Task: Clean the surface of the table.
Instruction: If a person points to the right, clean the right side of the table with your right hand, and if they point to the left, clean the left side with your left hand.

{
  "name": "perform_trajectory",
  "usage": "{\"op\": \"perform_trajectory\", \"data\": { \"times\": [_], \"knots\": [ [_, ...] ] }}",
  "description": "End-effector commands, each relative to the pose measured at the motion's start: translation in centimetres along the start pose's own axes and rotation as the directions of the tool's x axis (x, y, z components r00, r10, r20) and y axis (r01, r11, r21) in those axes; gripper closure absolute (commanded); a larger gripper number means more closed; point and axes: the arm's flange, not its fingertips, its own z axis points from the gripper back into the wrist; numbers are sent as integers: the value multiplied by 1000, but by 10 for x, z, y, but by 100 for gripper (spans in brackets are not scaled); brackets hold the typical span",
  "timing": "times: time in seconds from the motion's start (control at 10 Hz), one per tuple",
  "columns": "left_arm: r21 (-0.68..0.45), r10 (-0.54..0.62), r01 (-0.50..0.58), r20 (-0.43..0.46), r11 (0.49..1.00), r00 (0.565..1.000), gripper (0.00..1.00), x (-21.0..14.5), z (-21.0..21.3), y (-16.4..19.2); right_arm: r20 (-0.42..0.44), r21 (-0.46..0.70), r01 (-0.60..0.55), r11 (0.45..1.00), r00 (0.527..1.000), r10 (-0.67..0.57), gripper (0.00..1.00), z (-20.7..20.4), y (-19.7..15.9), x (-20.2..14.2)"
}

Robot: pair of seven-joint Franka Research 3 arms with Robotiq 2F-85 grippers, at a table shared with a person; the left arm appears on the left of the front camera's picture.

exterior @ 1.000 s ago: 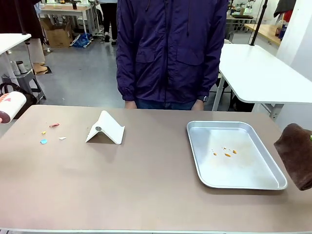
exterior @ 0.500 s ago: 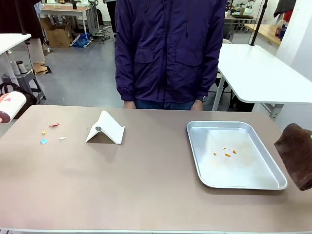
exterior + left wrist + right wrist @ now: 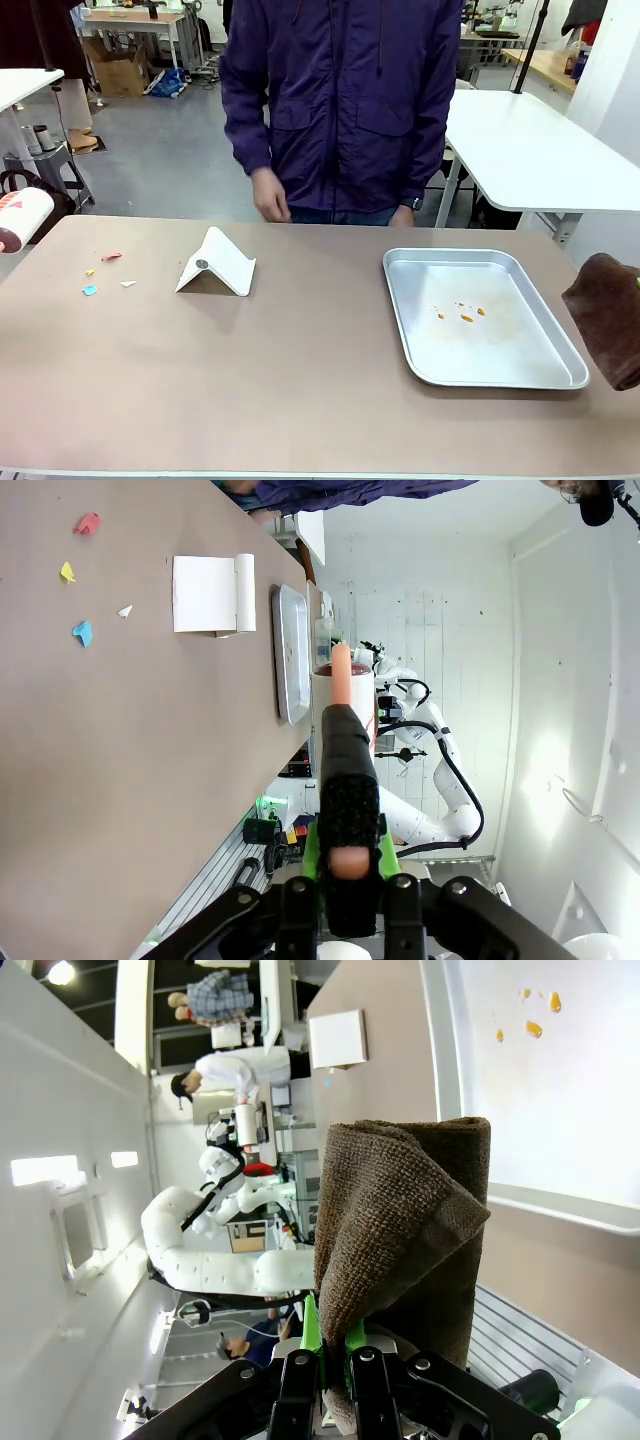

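Front view: the desk (image 3: 300, 370), a smooth matte brownish-taupe top with a thin pale rim, spans the frame. A wide band of open surface runs along its near edge. Small coloured paper scraps (image 3: 90, 290) lie near the left edge, with a white folded card (image 3: 218, 263) tented just to their right. A shiny rimmed metal tray (image 3: 490, 375) with rounded corners sits toward the right edge, holding a few orange drops of sauce. A white roller (image 3: 25, 215) hangs off the left edge and a nubby brown cloth (image 3: 608, 315) off the right. A person (image 3: 345, 100) in a dark purple jacket stands at the far edge, one hand (image 3: 270, 195) raised just above it.

Left wrist view: the left claw (image 3: 345, 855) is clamped narrow on the roller's black, textured grip, with the white drum (image 3: 345, 705) beyond it. The desk (image 3: 120, 780) stretches away past the scraps.

Right wrist view: the right claw (image 3: 333, 1345) pinches the folded, coarse-pile cloth (image 3: 400, 1230), which hangs off the desk's right edge beside the tray's rim (image 3: 560, 1210).
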Motion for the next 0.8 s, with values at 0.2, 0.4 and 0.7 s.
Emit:
{"op": "perform_trajectory", "data": {
  "times": [0.2,0.4,0.7],
  "knots": [
    [-8,-12,12,-5,1000,1000,86,-4,1,-2,-2,-2,-4,1000,1000,4,100,-1,2,0],
    [-8,-12,12,-5,1000,1000,86,-4,1,-2,-2,-2,-4,1000,1000,4,100,-1,2,0],
    [-8,-12,12,-5,1000,1000,86,-4,1,-2,-2,-2,-4,1000,1000,4,100,-1,2,0]
  ]
}}
